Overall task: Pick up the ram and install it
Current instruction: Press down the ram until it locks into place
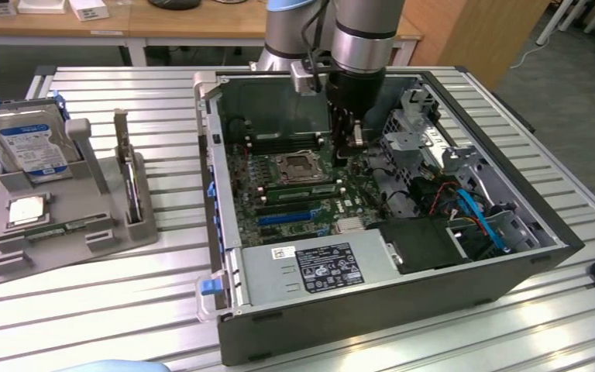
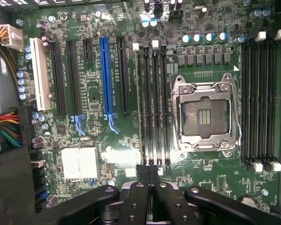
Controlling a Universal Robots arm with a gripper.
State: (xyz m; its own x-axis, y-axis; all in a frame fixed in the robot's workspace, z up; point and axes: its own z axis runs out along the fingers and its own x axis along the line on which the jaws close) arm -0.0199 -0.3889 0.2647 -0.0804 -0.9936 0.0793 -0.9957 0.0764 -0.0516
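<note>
We counted two rams, one in a motherboard slot and one lying in the grey stand (image 1: 142,225) at the exterior view's left, well apart from the one gripper (image 1: 346,146); the arm stood upright inside the open case (image 1: 380,306), fingers pressed together just above the motherboard (image 2: 131,133), with no ram visible between them.

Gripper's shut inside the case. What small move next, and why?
Probably lift the gripper straight up: it is shut over the memory slots, it holds nothing, and what looks like a ram lies in the grey tray outside.
</note>
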